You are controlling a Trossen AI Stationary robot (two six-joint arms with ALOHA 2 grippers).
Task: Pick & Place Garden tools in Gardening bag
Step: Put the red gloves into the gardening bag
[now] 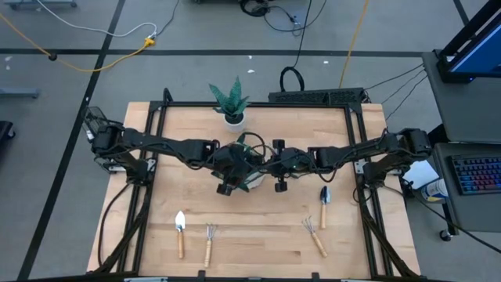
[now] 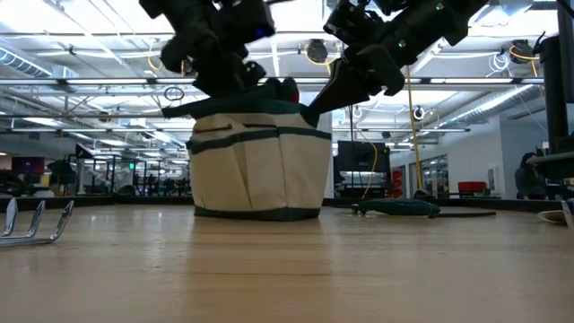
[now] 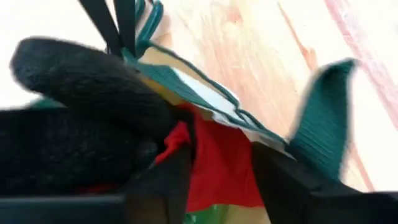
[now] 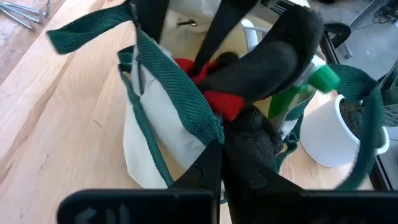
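Sitting on the tabletop (image 1: pixel 258 235) around its middle, a bit toward the far edge, is the gardening bag (image 2: pixel 260 170), upright with its mouth facing up and both arms crowded over it. Red-and-black glove (image 4: pixel 261 68) is draped half in the bag's mouth, with a green spray bottle (image 4: pixel 305 93) poking out beside it. Left gripper (image 3: pixel 217 168) hangs right over the glove's red part, fingers spread apart, not gripping anything. Right gripper (image 4: pixel 217 158) is clenched tight on the bag's rim. Plant pot (image 1: pixel 233 117) sits by the far edge. Near edge has four tools lying handle-toward-the-edge, heads pointing to the far side: a trowel (image 1: pixel 180 231), a hand rake (image 1: pixel 209 243), another rake (image 1: pixel 314 235) angled a bit, and a dark trowel (image 1: pixel 324 205).
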